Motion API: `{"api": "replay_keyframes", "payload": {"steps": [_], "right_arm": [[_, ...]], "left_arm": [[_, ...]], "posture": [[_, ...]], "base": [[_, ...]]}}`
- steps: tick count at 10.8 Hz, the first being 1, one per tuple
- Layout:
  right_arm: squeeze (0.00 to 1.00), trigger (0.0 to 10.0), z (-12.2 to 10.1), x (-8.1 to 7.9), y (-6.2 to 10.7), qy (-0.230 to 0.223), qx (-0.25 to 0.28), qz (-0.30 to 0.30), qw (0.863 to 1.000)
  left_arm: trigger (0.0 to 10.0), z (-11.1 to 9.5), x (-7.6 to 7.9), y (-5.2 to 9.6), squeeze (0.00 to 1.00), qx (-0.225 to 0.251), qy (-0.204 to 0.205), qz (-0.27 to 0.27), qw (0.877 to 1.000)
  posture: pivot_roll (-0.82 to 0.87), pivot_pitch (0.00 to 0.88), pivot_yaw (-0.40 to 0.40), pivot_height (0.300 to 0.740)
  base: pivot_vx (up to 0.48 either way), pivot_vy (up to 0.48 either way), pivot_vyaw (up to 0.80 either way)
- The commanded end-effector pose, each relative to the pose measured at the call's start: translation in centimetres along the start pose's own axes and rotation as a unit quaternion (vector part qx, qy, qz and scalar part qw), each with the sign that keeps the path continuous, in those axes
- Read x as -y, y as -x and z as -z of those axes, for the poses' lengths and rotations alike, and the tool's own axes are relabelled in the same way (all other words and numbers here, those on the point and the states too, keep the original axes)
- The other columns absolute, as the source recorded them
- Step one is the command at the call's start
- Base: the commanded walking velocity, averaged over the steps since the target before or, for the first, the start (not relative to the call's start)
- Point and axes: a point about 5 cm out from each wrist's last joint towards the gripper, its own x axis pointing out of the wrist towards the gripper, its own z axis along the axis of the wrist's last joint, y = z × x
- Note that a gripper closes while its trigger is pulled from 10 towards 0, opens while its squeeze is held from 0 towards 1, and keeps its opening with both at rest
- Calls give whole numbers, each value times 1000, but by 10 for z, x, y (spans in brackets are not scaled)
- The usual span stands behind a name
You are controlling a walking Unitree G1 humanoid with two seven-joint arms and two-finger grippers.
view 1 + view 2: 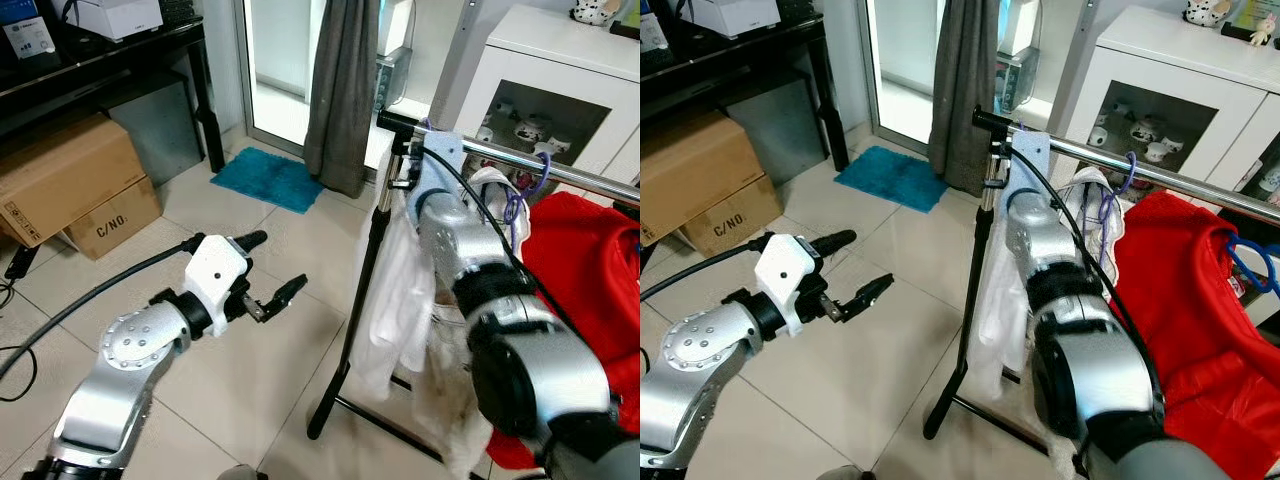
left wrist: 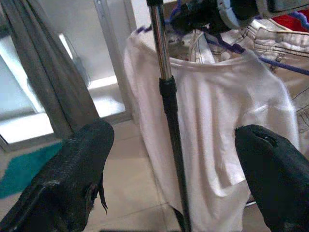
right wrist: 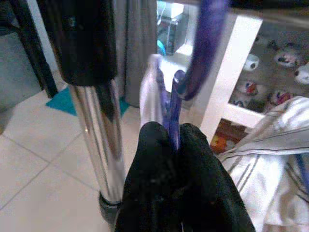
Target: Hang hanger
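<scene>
A clothes rack with a chrome rail (image 1: 570, 172) stands on my right. On it hang a white shirt (image 1: 395, 290) and a red garment (image 1: 590, 260). My right arm (image 1: 470, 250) reaches up to the rail's black end cap (image 1: 392, 121). In the right wrist view my right gripper (image 3: 172, 133) is shut on the thin hook of a purple hanger (image 3: 203, 43), close beside the rack's chrome bar (image 3: 94, 125). Another purple hook (image 1: 541, 166) hangs over the rail. My left gripper (image 1: 277, 262) is open over the floor, left of the rack, with nothing in it.
The rack's black foot (image 1: 335, 395) spreads over the tiled floor. Cardboard boxes (image 1: 60, 180) sit under a black table (image 1: 100, 60) at the left. Farther back are a blue mat (image 1: 268, 178) and a grey curtain (image 1: 340, 90), with a white cabinet (image 1: 550, 90) behind the rail.
</scene>
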Motion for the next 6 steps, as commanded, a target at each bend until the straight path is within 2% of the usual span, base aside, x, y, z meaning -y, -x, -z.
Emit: {"api": "replay_keyframes", "payload": {"steps": [1,4,6], "right_arm": [[0,0,-5,6,1,5,10,2,1000],[0,0,-10,5,14,-38,34,-33,998],[0,0,-15,0,25,-23,61,-50,997]], "left_arm": [[10000,-3,4,-3,0,4,1,6,1000],[10000,-8,1,-6,0,26,-16,-10,1000],[10000,-9,-3,-4,0,37,-12,-34,999]], "posture": [[-36,14,-54,740],[-43,29,-39,740],[-39,31,-43,740]], "base": [[0,0,0],[0,0,0],[0,0,0]]}}
